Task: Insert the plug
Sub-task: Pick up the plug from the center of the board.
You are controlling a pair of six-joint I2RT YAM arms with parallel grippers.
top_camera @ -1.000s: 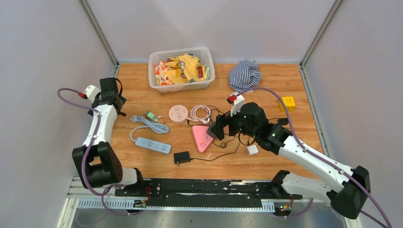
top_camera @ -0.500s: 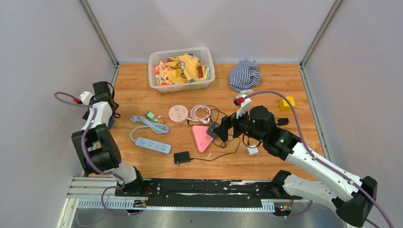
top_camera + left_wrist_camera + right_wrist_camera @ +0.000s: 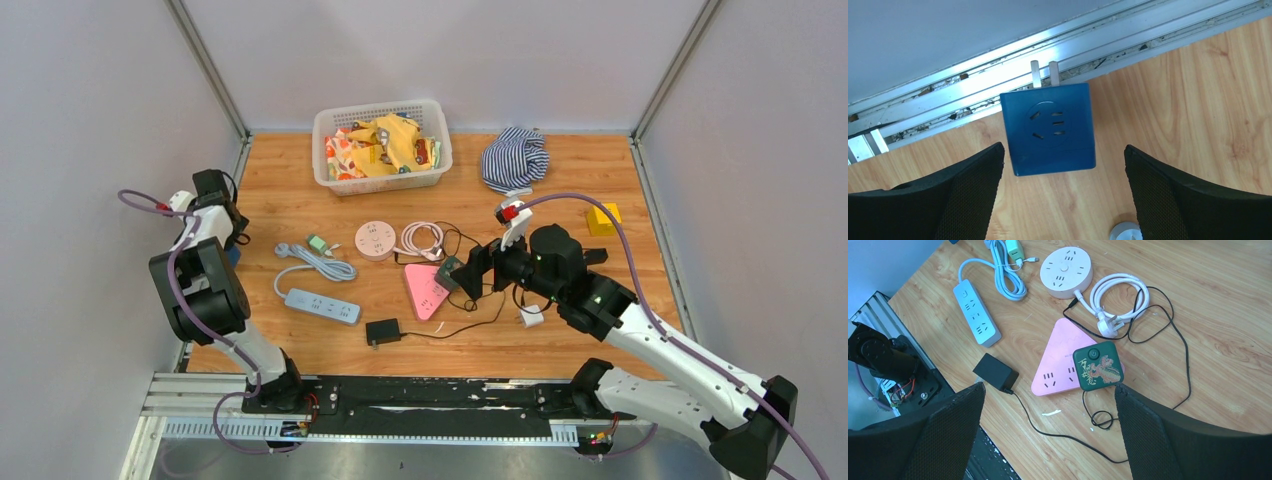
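Note:
A blue cube adapter (image 3: pixel 1048 127) lies on the wood by the table's left edge, socket face up, its two white prongs pointing at the metal rail. My left gripper (image 3: pixel 1063 150) hangs over it, open, fingers on either side and apart from it. My right gripper (image 3: pixel 1050 387) is open above the pink triangular power strip (image 3: pixel 1058 365). A green square device (image 3: pixel 1097 365) with a dragon print rests on that strip's right corner. A white cable plug (image 3: pixel 1108 327) and a black adapter (image 3: pixel 994 371) lie nearby. In the top view the right gripper (image 3: pixel 468 272) hovers beside the pink strip (image 3: pixel 425 290).
A light blue power strip (image 3: pixel 322 306) and a round pink strip (image 3: pixel 375 240) lie left of centre. A basket (image 3: pixel 330 150) of snack packs, a striped cloth (image 3: pixel 515 157) and a yellow block (image 3: pixel 605 217) sit at the back. A small white charger (image 3: pixel 530 316) lies under the right arm.
The left arm has folded back toward the table's left edge and come down over the blue cube. The right arm has drawn back slightly to the right.

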